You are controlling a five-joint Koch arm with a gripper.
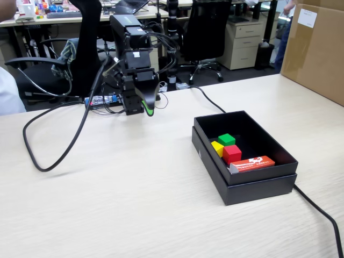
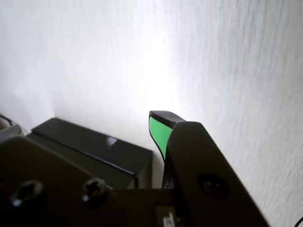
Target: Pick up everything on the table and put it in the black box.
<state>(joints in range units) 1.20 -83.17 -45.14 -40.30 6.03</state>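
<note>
Black box [image 1: 252,185] — on the desk [image 1: 118,204], right side in the fixed view. Contents: green cube [image 1: 227,139], yellow cube [image 1: 217,148], red cube [image 1: 232,153], touching in a cluster; red-orange packet [image 1: 252,164] beside them. Tool [image 1: 149,109] — folded at the arm's base, well apart from the box, carrying nothing; jaws overlap, so released or clenched cannot be told. Risk: the cable [image 1: 317,209] touching the box could tug it.
</note>
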